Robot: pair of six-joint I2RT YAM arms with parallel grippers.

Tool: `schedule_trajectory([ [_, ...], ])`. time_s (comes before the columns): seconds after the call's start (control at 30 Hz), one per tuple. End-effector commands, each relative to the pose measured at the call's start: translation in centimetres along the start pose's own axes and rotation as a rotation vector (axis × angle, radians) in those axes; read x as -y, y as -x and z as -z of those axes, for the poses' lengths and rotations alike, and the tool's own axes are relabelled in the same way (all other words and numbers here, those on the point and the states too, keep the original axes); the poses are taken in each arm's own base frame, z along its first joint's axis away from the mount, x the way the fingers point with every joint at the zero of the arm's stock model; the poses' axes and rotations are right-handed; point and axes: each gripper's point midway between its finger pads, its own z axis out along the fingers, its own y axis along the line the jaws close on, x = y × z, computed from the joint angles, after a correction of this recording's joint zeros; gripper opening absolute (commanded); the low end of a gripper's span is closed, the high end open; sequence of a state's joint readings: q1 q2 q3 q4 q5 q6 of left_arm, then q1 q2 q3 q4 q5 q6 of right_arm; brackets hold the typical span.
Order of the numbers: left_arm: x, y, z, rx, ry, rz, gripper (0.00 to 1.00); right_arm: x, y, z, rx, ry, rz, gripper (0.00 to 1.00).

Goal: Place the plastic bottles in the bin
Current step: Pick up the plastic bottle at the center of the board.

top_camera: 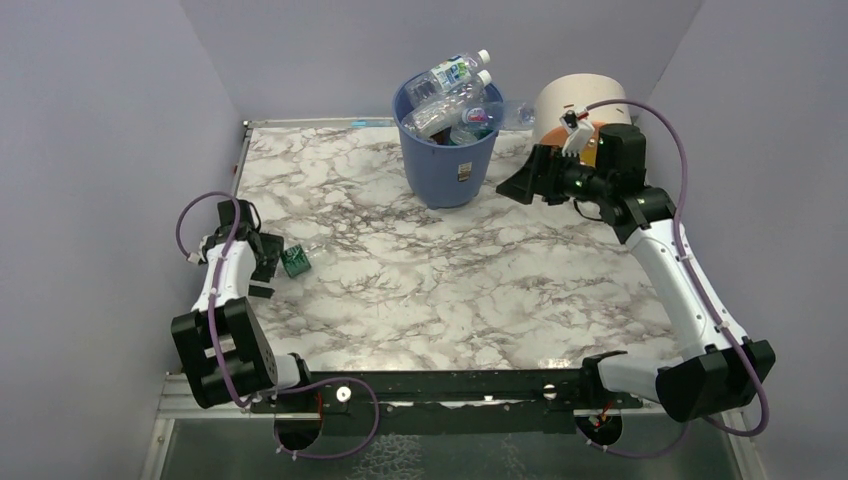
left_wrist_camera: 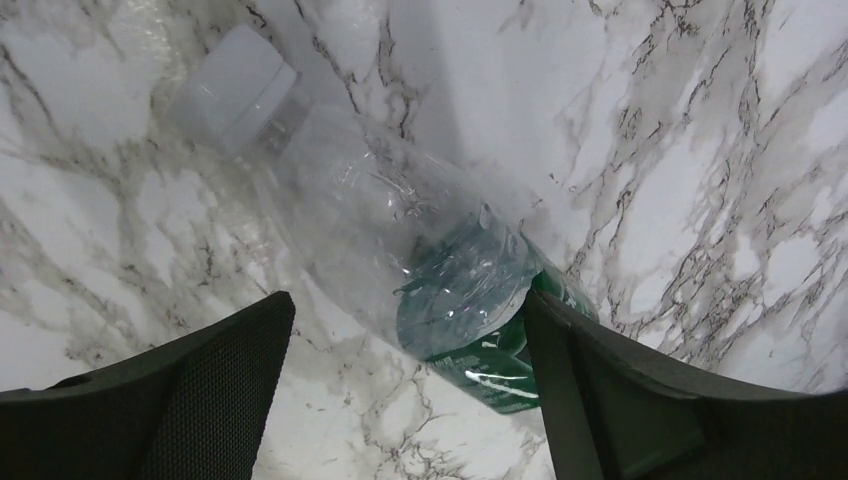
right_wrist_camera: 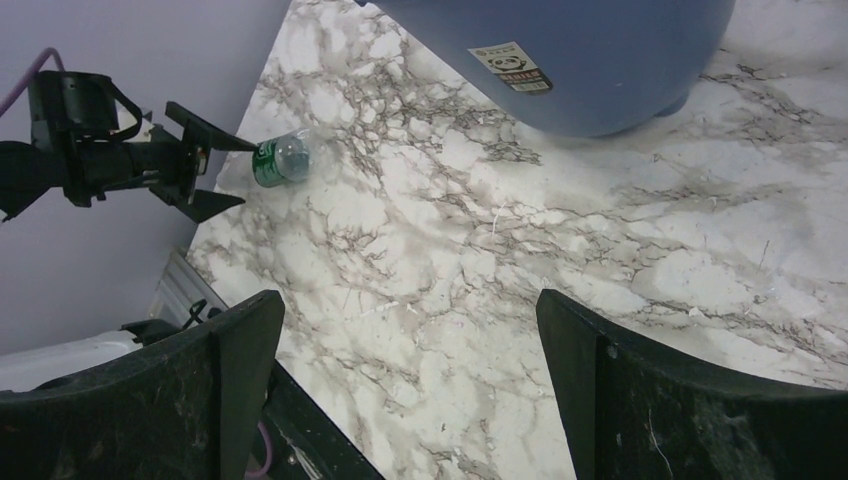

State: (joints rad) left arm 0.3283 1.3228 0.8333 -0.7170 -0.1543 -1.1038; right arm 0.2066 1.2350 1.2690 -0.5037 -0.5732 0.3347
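Observation:
A clear plastic bottle (left_wrist_camera: 400, 230) with a white cap and a green label lies on its side on the marble table (top_camera: 450, 280), near its left edge (top_camera: 296, 262). My left gripper (left_wrist_camera: 405, 297) is open and beside the bottle's label end. Its right finger (left_wrist_camera: 600, 380) is against the label, and its left finger stands apart from the bottle. The blue bin (top_camera: 447, 160) stands at the back, with several bottles (top_camera: 450, 95) piled above its rim. My right gripper (top_camera: 515, 180) hovers open and empty beside the bin's right side. The right wrist view shows the bin (right_wrist_camera: 600, 60), the lying bottle (right_wrist_camera: 280, 160) and the left gripper (right_wrist_camera: 215, 170).
A cream drum (top_camera: 570, 100) with an orange band stands behind my right arm at the back right. Grey walls close in the table on the left, back and right. One clear bottle (top_camera: 515, 112) shows just right of the bin's rim.

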Motion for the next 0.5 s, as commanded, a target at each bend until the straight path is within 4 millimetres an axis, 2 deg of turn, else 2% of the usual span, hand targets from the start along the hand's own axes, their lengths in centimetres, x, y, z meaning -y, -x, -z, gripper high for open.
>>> schedule_trajectory([
  [0.0,-1.2,-2.2,-1.6,-0.094,0.012,-0.048,0.86,-1.3,0.2,0.3,0.021,0.063,0.023,1.0],
  [0.2,-1.4,-4.4,-2.0,-0.16,-0.026,-0.052,0.8,-1.3,-0.3,-0.2,0.008,0.085,0.011,1.0],
  [0.47,-0.8,-7.4,-1.7,-0.179,-0.043,-0.15,0.75,-1.4,-1.4,-0.6,0.001,0.105,-0.004,0.99],
])
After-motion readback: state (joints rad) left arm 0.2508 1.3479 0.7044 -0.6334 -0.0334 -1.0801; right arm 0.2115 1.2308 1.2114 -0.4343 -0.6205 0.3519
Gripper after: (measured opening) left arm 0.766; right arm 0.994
